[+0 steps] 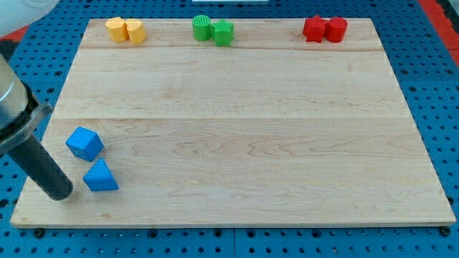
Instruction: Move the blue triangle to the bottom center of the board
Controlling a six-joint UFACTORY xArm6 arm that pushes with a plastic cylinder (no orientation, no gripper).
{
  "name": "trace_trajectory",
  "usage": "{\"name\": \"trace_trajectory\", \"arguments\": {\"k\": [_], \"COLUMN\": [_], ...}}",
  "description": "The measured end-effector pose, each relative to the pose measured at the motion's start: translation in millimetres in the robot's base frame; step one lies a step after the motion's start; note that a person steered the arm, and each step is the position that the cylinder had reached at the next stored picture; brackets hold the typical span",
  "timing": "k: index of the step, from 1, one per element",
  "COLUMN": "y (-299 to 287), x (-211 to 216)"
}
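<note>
Camera view. Wooden board (237,143) fills the frame on a blue pegboard surface (437,93).

Blue triangle (100,176) lies in the lower left of the frame, near the board's left edge and close to its bottom edge. A blue cube (84,143) sits just above it and slightly to the left; whether the two touch I cannot tell, the gap is very small.

My tip (60,192) rests at the lower left, just to the left of the blue triangle, apparently a sliver apart. The rod slants up toward the frame's left edge. No fingers on this rig, so nothing to open or close and nothing is gripped; contact is by pushing only.

Judgement: the tip stands on the triangle's left side because the target, bottom centre, lies to the right. A rightward push from here should carry the triangle along the bottom edge. The tip sits below the cube, which should leave the cube alone.

Upper edge of frame, well apart from the work: two yellow blocks (125,31) at upper left, two green blocks (213,30) at top centre, two red blocks (325,29) at upper right, each pair touching. Not involved in the path.

Bottom centre holds no block yet.
</note>
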State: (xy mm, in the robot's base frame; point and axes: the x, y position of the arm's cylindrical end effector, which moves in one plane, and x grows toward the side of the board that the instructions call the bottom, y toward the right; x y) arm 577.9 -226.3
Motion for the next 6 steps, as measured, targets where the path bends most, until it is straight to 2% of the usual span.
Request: {"name": "trace_trajectory", "arguments": {"k": [1,2,3,4,5,6], "y": [19,47,71,33,25,61], "x": [-37,-42,-16,-11,13,4]}}
